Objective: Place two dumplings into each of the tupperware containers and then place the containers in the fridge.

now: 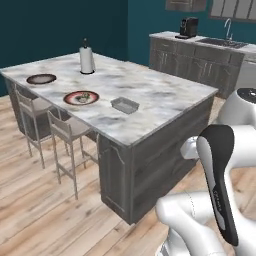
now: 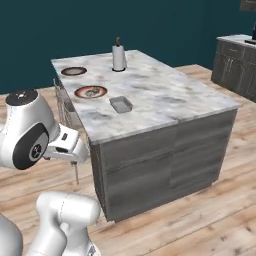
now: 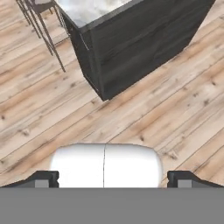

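The gripper [image 3: 112, 179] is released and empty, roughly level with the table [image 1: 165, 100] top; the dumplings [image 1: 83, 97] ahead look soft and small, best pinched gently at their sides.

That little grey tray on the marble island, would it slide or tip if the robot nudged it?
The tupperware container would probably slide rather than tip: it sits low and flat on the marble island top, which looks smooth. It appears thin-walled and empty, so it is likely light and easy to shove off course. Its raised rim may give the gripper an edge to pinch.
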{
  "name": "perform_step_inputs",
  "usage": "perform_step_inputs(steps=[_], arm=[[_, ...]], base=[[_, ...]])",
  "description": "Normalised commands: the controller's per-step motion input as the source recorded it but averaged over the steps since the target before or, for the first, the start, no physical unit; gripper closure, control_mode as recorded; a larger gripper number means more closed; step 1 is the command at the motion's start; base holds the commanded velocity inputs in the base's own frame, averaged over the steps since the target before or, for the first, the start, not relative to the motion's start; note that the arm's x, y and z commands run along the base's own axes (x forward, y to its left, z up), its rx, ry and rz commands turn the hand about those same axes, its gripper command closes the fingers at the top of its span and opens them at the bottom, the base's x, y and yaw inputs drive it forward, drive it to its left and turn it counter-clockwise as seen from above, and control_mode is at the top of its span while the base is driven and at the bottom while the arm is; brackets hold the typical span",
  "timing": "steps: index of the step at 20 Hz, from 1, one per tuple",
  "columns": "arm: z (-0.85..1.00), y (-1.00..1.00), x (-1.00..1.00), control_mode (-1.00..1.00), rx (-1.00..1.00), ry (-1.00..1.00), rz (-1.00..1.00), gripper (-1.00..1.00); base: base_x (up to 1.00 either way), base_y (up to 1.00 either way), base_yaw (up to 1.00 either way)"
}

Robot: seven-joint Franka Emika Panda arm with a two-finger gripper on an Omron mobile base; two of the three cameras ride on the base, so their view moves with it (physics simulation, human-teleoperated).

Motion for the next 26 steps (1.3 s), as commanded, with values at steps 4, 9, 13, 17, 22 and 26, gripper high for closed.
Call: perform_step_inputs(steps=[4,9,13,17,22,26], arm=[[0.00,0.00,0.00,1.00,0.00,0.00,0.00,-1.00],[0.00,0.00,0.00,1.00,0.00,0.00,0.00,-1.00],[0.00,0.00,0.00,1.00,0.00,0.00,0.00,-1.00],[0.00,0.00,0.00,1.00,0.00,0.00,0.00,-1.00],[0.00,0.00,0.00,1.00,0.00,0.00,0.00,-1.00],[0.00,0.00,0.00,1.00,0.00,0.00,0.00,-1.00]], base=[[0.69,1.00,-0.49],[0.61,1.00,-0.53],[0.03,0.77,-0.74],[0.00,0.74,-0.75],[0.00,0.92,-0.63],[-0.06,1.00,-0.23]])
